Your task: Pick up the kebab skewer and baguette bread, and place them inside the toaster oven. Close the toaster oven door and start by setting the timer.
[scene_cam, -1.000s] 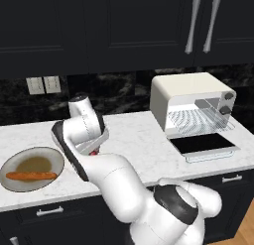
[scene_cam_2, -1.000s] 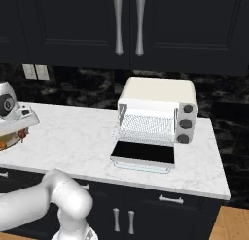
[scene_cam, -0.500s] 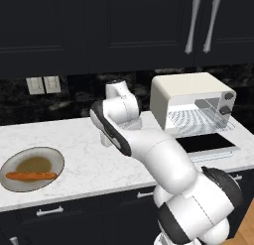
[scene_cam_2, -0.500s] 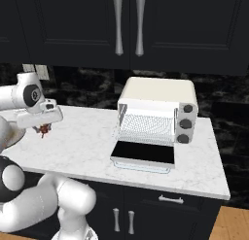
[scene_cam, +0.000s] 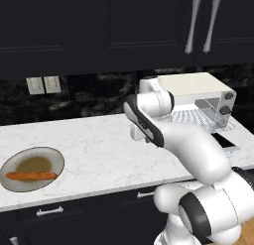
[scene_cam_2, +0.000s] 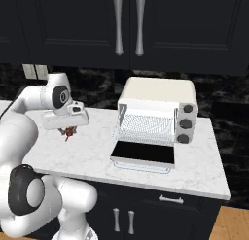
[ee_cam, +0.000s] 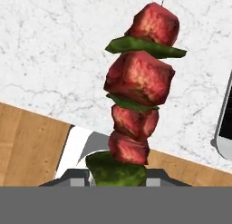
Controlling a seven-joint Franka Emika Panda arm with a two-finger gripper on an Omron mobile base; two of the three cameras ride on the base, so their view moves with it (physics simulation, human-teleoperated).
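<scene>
Right base view: the gripper (scene_cam_2: 68,128), clamped on the kebab skewer (scene_cam_2: 69,132), has swung from the plate (scene_cam: 54,158) toward the toaster oven (scene_cam_2: 156,112). Door (scene_cam_2: 143,154) is down; insertion comes next. The baguette bread (scene_cam: 31,175) remains plated.

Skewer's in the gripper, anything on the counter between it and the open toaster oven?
Nothing visible. The gripper holds the kebab skewer above bare marble left of the toaster oven. The toaster oven door lies folded down flat, leaving the wire rack exposed. The baguette bread sits on its plate far left.
</scene>
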